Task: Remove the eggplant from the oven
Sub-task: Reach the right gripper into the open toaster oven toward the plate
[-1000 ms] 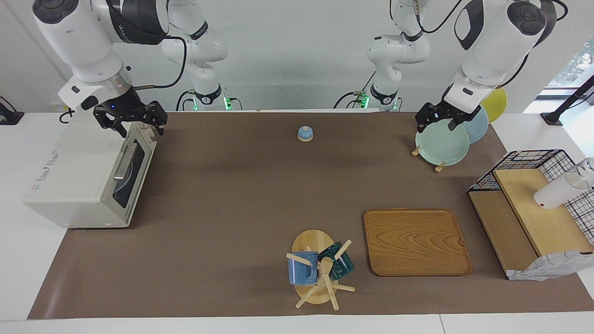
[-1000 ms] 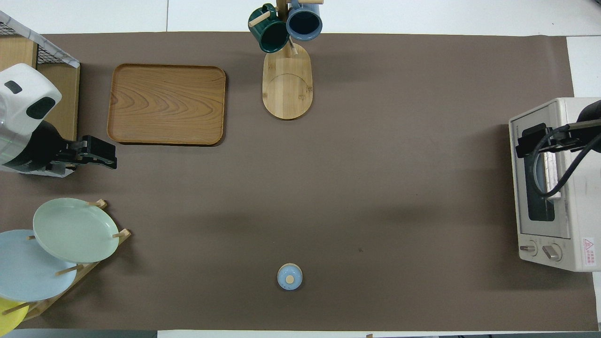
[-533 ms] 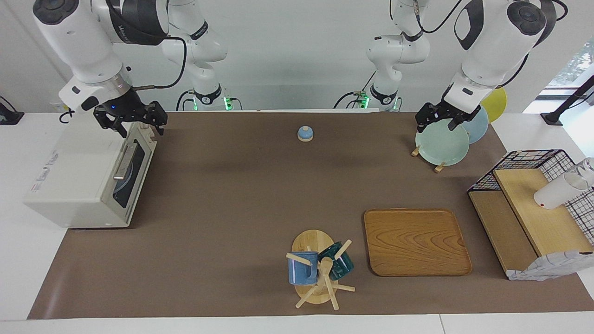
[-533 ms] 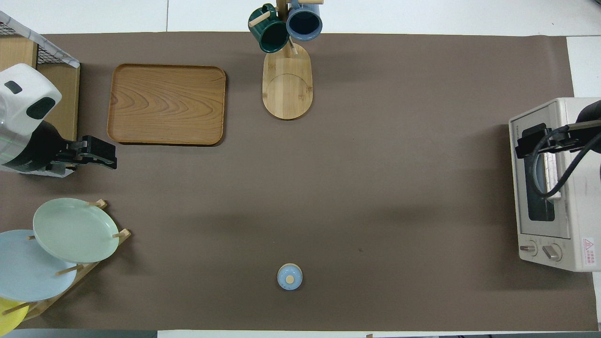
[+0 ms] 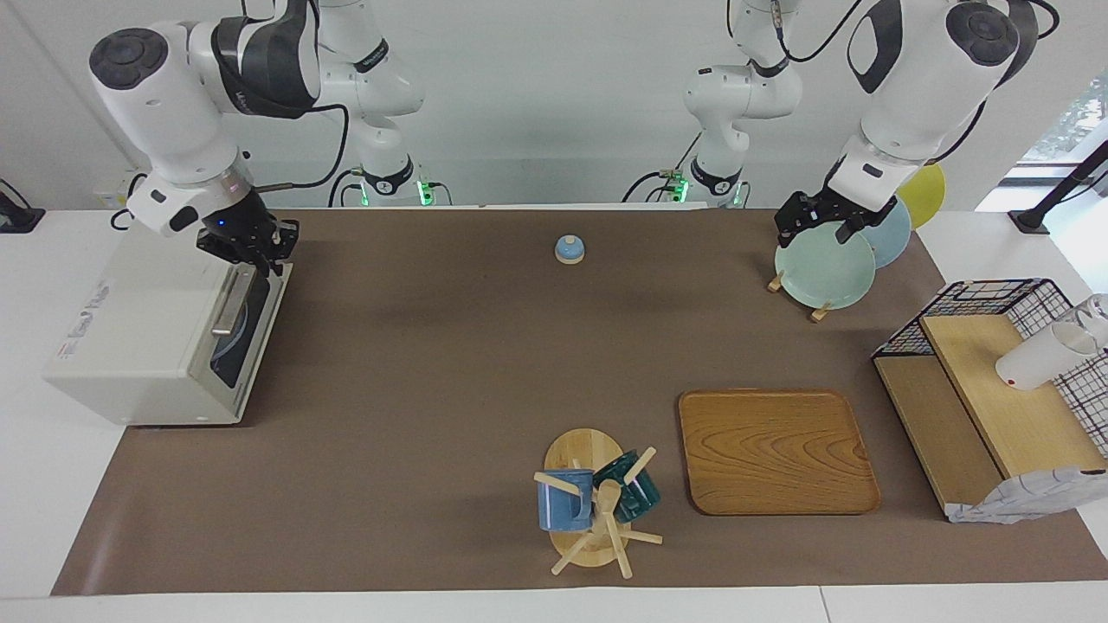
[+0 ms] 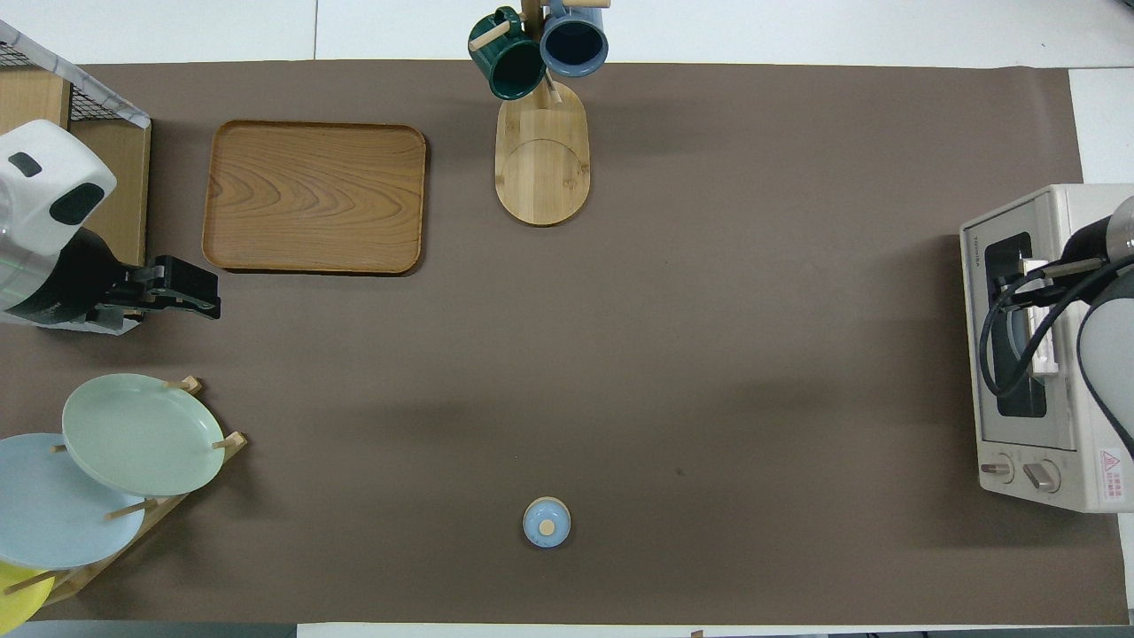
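The cream-white oven (image 5: pixel 138 337) stands at the right arm's end of the table, and also shows in the overhead view (image 6: pixel 976 372). Its dark glass door (image 5: pixel 232 353) is closed, with the metal bar handle (image 5: pixel 228 305) along its top. The eggplant is hidden. My right gripper (image 5: pixel 248 253) hangs low over the oven's top front edge, at the end of the handle nearer to the robots. My left gripper (image 5: pixel 816 228) is open and empty, and waits in the air over the plate rack.
A plate rack (image 5: pixel 822 264) holds green, blue and yellow plates at the left arm's end. Also on the table are a small blue lidded dish (image 5: pixel 569 249), a wooden tray (image 5: pixel 776 450), a mug tree (image 5: pixel 593 502) with two mugs, and a wire-and-wood shelf (image 5: pixel 978 389).
My right gripper has turned at the wrist and come down toward the oven's top front edge by the handle. The left arm has not moved.
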`<state>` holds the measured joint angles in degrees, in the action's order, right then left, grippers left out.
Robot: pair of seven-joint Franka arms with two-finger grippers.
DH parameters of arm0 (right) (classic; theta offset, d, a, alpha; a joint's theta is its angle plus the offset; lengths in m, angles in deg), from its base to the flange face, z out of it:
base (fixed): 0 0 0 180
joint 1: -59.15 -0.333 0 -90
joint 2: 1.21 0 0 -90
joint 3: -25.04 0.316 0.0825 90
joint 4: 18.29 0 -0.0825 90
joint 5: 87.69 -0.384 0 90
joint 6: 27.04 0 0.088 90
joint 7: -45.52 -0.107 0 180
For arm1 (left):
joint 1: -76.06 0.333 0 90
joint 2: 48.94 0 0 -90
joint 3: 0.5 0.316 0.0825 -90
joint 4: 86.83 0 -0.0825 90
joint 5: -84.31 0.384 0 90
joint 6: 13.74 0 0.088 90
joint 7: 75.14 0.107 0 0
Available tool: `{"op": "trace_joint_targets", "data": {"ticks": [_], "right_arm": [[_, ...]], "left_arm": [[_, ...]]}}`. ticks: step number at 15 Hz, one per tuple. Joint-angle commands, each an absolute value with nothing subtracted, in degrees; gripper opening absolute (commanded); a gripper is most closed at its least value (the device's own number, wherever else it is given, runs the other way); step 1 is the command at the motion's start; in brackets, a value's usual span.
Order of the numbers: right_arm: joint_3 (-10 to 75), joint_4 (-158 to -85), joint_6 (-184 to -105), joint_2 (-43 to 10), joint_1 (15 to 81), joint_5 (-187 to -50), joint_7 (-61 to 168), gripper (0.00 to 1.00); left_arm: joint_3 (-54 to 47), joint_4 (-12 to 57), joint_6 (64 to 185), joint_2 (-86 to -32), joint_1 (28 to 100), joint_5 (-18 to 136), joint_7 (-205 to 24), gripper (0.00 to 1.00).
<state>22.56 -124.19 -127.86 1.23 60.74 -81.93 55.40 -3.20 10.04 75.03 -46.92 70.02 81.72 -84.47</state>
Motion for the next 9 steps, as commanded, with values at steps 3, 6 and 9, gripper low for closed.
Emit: {"op": "trace_joint_targets", "data": {"ticks": [3, 6, 9], "right_arm": [[22.93, -132.99, -135.85, 3.01, 63.81, -75.22, 54.57, 0.00], [22.93, -134.22, -136.02, 2.92, 64.43, -73.72, 57.02, 0.00], [22.93, -135.45, -136.73, 2.92, 65.57, -73.63, 57.91, 0.00]], "left_arm": [[-3.67, 9.76, 73.97, -46.92, 70.88, 81.32, -84.28, 1.00], [-3.67, 9.76, 74.06, -46.92, 70.88, 81.32, -84.28, 1.00], [-3.67, 9.76, 73.97, -46.92, 70.88, 81.32, -84.28, 1.00]]}}
